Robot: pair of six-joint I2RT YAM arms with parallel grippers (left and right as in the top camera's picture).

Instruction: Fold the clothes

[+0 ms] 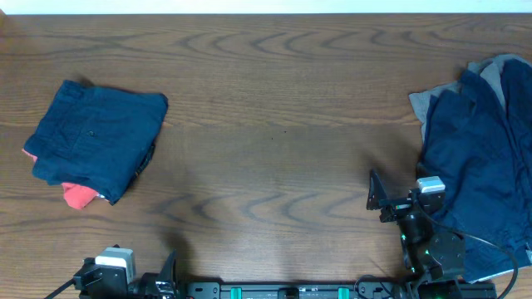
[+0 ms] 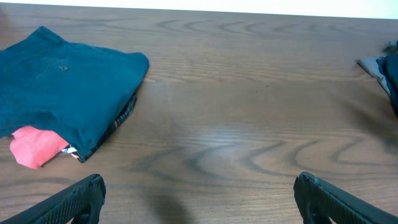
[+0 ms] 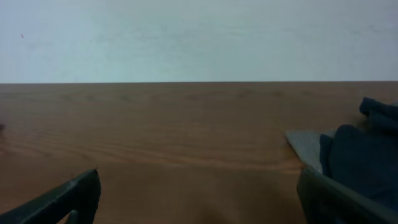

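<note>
A folded navy garment [image 1: 96,137] lies at the table's left on top of a red piece [image 1: 77,196] and a patterned one; it also shows in the left wrist view [image 2: 62,90] with the red piece [image 2: 36,146]. A loose pile of navy clothes [image 1: 478,174] with a grey piece [image 1: 426,104] lies at the right; the right wrist view shows its edge [image 3: 357,155]. My left gripper [image 2: 199,193] is open and empty at the front left edge. My right gripper [image 3: 199,193] is open and empty, just left of the pile.
The wooden table [image 1: 274,124] stretches between the folded stack and the pile. A pale wall [image 3: 199,37] rises behind the far edge. The arm bases [image 1: 291,291] sit along the front edge.
</note>
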